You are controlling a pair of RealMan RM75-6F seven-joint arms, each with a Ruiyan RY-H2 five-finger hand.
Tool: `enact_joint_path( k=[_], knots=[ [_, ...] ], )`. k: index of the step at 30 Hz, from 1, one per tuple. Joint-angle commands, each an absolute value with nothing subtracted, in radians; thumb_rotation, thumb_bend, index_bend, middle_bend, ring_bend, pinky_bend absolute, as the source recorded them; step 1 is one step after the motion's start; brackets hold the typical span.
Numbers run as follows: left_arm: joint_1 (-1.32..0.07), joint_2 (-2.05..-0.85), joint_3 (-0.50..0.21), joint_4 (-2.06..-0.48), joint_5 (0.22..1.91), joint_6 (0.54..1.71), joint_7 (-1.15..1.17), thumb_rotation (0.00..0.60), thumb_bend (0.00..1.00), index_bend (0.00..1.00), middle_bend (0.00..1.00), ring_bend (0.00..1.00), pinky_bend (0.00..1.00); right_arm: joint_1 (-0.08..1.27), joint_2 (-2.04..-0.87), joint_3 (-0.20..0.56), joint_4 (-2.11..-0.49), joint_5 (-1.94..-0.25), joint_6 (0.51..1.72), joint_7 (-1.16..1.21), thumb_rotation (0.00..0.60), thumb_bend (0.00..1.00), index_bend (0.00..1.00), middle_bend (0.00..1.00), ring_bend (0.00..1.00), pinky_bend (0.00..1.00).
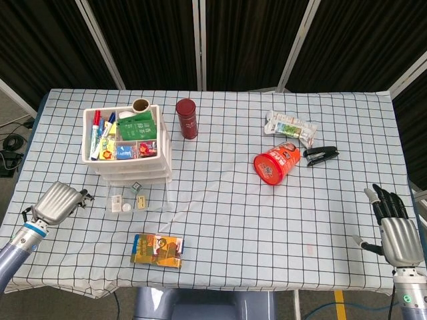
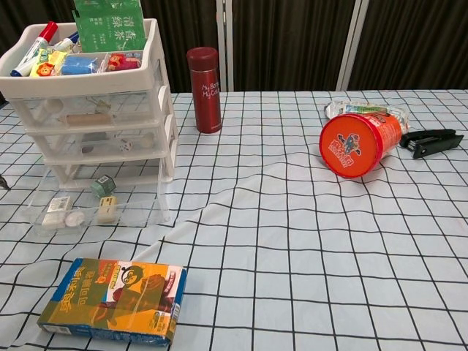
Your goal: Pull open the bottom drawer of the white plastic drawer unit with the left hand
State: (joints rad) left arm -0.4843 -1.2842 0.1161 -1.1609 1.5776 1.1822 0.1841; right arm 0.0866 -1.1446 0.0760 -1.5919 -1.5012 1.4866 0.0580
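Observation:
The white plastic drawer unit [image 1: 127, 143] [image 2: 95, 110] stands at the table's left, its top tray full of pens and packets. Its clear bottom drawer [image 1: 135, 199] [image 2: 95, 206] is pulled out toward me, with a few small items lying inside. My left hand [image 1: 59, 202] rests low at the left of the drawer, apart from it, fingers curled in and holding nothing. It is nearly outside the chest view. My right hand [image 1: 395, 227] hovers near the table's front right corner with its fingers spread and nothing in it.
A dark red flask [image 1: 187, 119] [image 2: 204, 90] stands right of the unit. A colourful box [image 1: 157, 250] [image 2: 113, 300] lies in front of the open drawer. An orange can [image 1: 276, 163] on its side, a black stapler [image 1: 321, 155] and a snack packet [image 1: 291, 127] lie at the right.

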Motion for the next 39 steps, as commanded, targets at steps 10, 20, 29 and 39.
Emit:
enact_joint_path(
  k=[10, 20, 29, 39],
  knots=[
    [-0.383, -1.372, 0.05, -1.072, 1.57, 1.389, 0.108, 0.6, 0.04, 0.42, 1.0, 0.93, 0.79, 0.083, -1.139, 0.071, -1.596, -1.514, 1.493, 0.065, 0.6, 0.03, 0.01, 0.0, 0.0, 0.0],
    [-0.24, -1.47, 0.0, -1.048, 1.618, 1.737, 0.081, 0.6, 0.0, 0.41, 0.83, 0.76, 0.63, 0.088, -1.147, 0.067, -1.59, -1.517, 1.482, 0.049, 0.6, 0.03, 0.01, 0.0, 0.0, 0.0],
    [-0.158, -1.449, 0.033, -1.256, 1.597, 1.739, 0.121, 0.6, 0.0, 0.01, 0.04, 0.07, 0.14, 0.093, -1.156, 0.064, -1.584, -1.521, 1.476, 0.029, 0.6, 0.03, 0.01, 0.0, 0.0, 0.0],
    [-0.115, -1.378, 0.043, -1.503, 1.477, 1.606, 0.185, 0.6, 0.0, 0.0, 0.0, 0.0, 0.0, 0.094, -1.177, 0.072, -1.552, -1.524, 1.493, 0.008, 0.6, 0.03, 0.01, 0.0, 0.0, 0.0]
  ],
)
